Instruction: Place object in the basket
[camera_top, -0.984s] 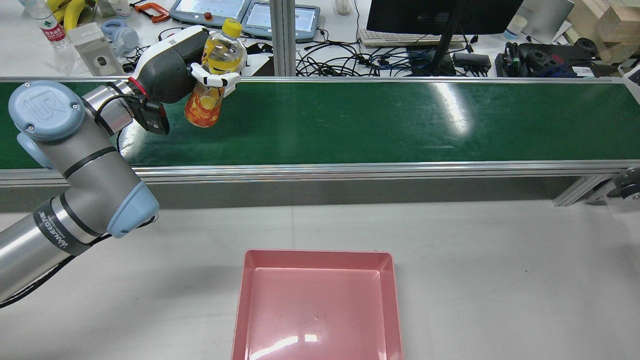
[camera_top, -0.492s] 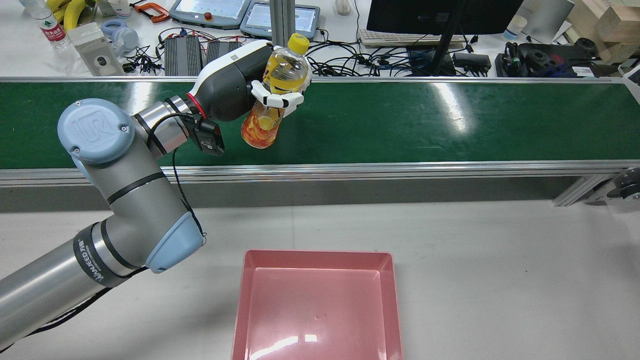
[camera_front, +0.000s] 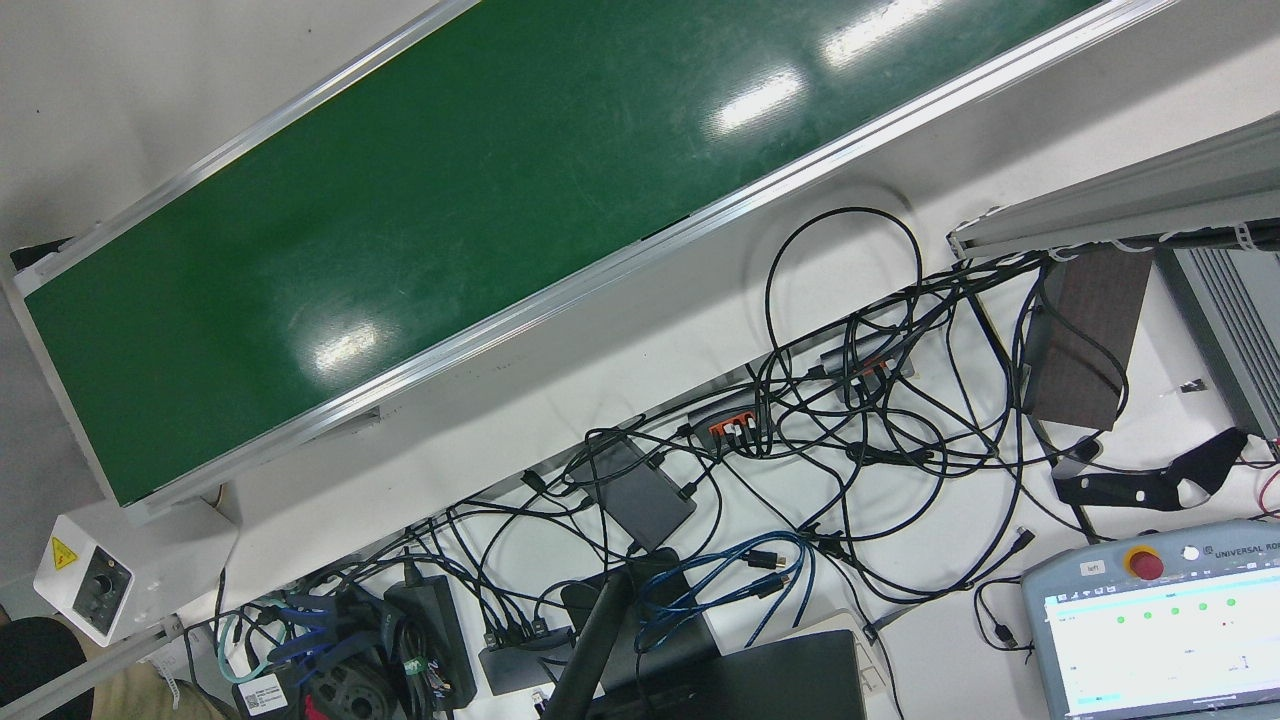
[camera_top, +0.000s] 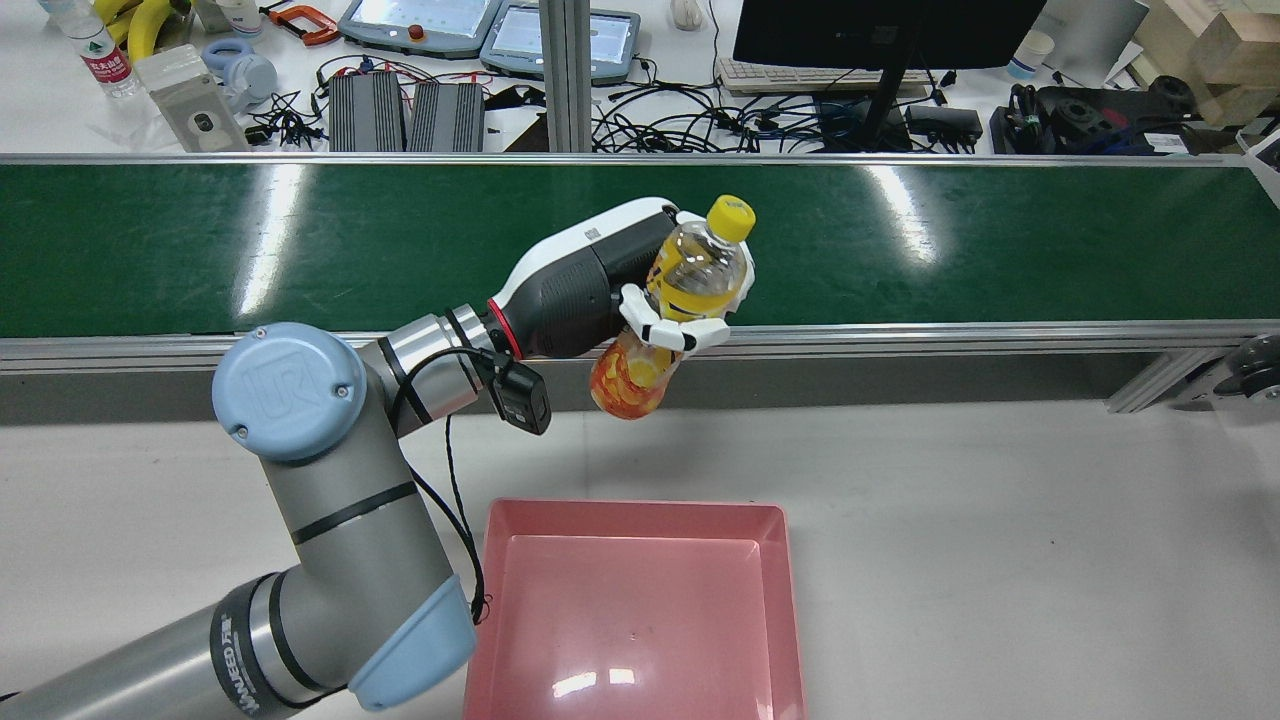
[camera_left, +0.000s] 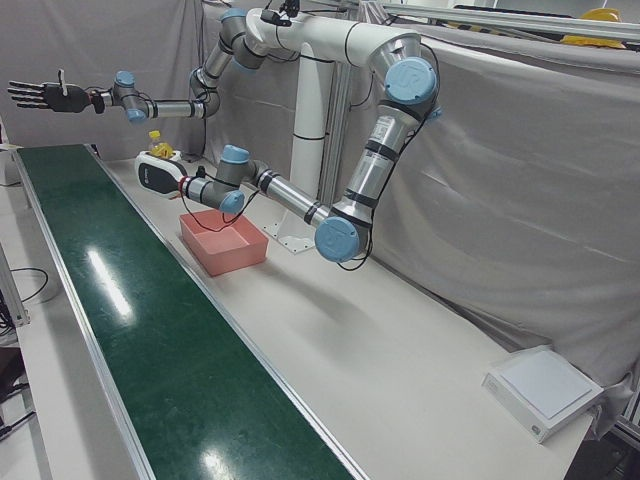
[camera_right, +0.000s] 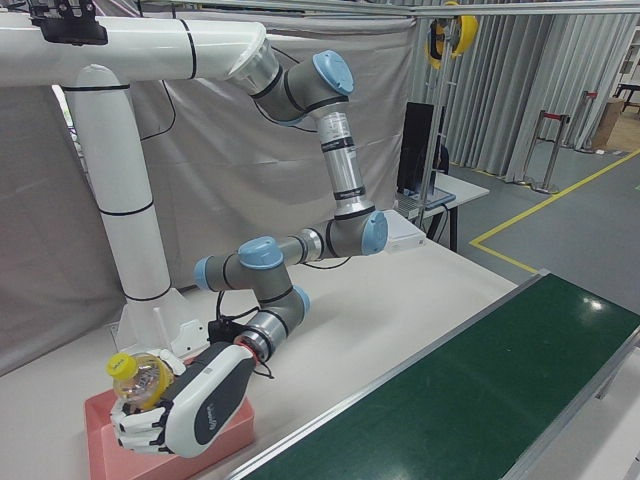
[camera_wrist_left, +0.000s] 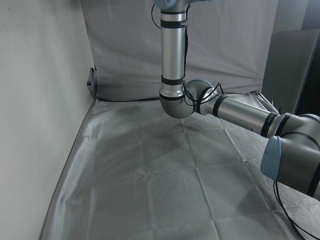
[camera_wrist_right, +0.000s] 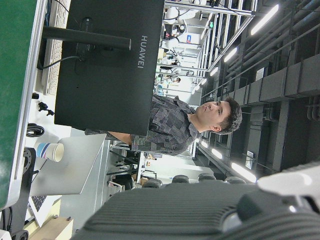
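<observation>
A clear bottle (camera_top: 700, 265) with a yellow cap, yellow drink and an orange label is held in my left hand (camera_top: 580, 285). The hand is shut around its middle. The bottle tilts, cap up and to the right, in the air over the near rail of the belt. The pink basket (camera_top: 640, 512) lies on the white table below, nearer the robot, with nothing in it. The right-front view shows the same hand (camera_right: 200, 410), bottle (camera_right: 135, 378) and basket (camera_right: 98, 448). My right hand (camera_left: 40, 95) is raised high over the far end of the belt, fingers spread, holding nothing.
A long green conveyor belt (camera_top: 900, 250) with metal rails runs across the station, and it also shows in the front view (camera_front: 450, 180). Behind it is a desk with cables, a monitor (camera_top: 880, 30) and teach pendants. A grey curtain backs the arms' pedestal.
My left hand has carried the bottle to the right and toward the robot, from over the belt's far edge to over its near rail. The basket has not moved.
</observation>
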